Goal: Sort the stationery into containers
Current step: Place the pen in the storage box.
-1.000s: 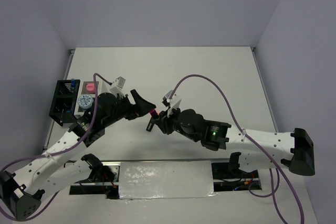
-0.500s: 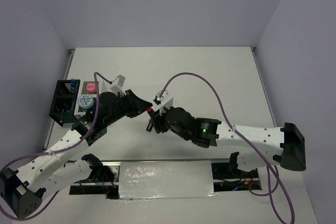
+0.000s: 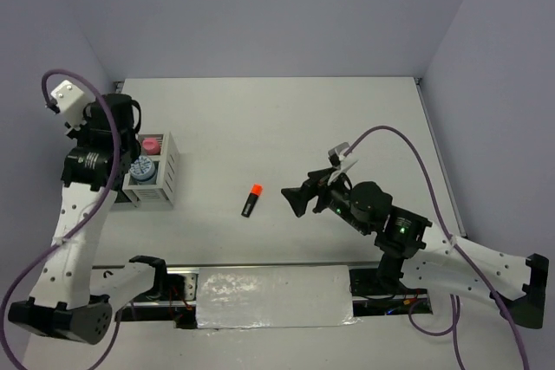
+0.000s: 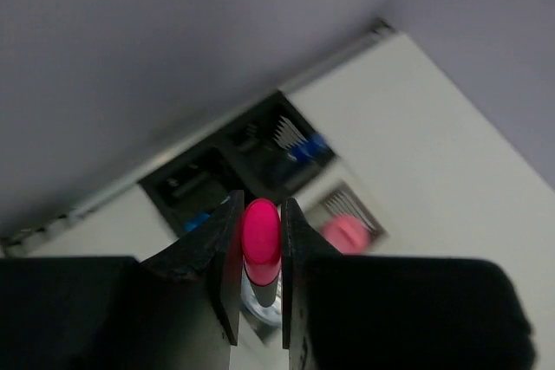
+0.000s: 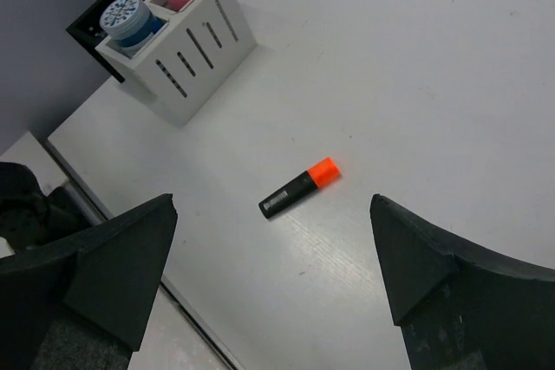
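A short black highlighter with an orange cap lies alone near the middle of the white table. To its left stands a white box with slotted sides, holding a round blue-white tin and, behind it, a pink jar. The left arm rises just beside the box. The right arm reaches in from the lower right, its jaws facing the highlighter but apart from it.

Orange-capped black highlighter flat, well apart from the white slotted box with tin and pink jar.
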